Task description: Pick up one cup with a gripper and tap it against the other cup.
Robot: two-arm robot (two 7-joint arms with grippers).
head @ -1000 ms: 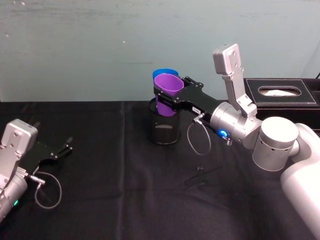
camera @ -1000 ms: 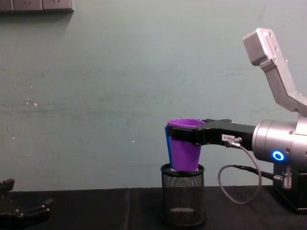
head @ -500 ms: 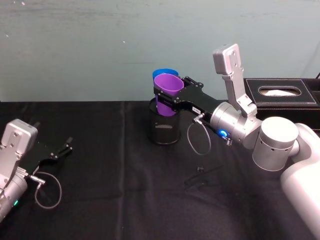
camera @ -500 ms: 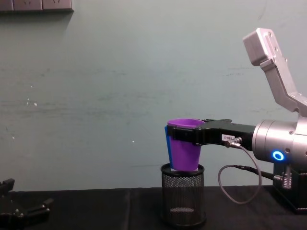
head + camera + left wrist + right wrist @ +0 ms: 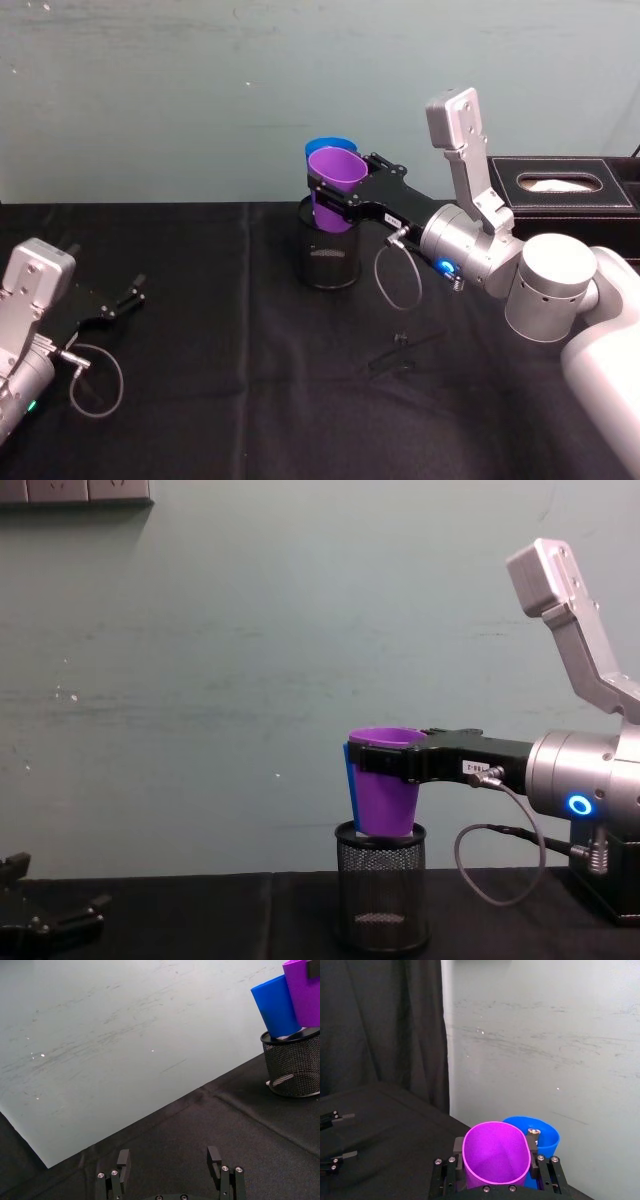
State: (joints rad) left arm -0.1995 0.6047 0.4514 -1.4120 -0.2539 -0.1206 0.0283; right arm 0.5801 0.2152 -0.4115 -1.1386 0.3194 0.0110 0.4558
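Right black flat-jawed gripper [image 5: 336,196], I see, clamps the upright purple plastic tumbler [image 5: 328,214], bright blue plastic tumbler [image 5: 322,147] just beyond it, left gripper [image 5: 133,292] parked well apart.

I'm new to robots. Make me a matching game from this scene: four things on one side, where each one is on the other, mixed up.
Things:
1. purple cup
2. blue cup
3. mesh holder
4. left pincer

Places:
A. standing on the black cloth
B. open, low at the robot's left
C. gripped by the right pincer
D. just behind the gripped cup, foot in the holder

Pairs: 1-C, 2-D, 3-A, 4-B
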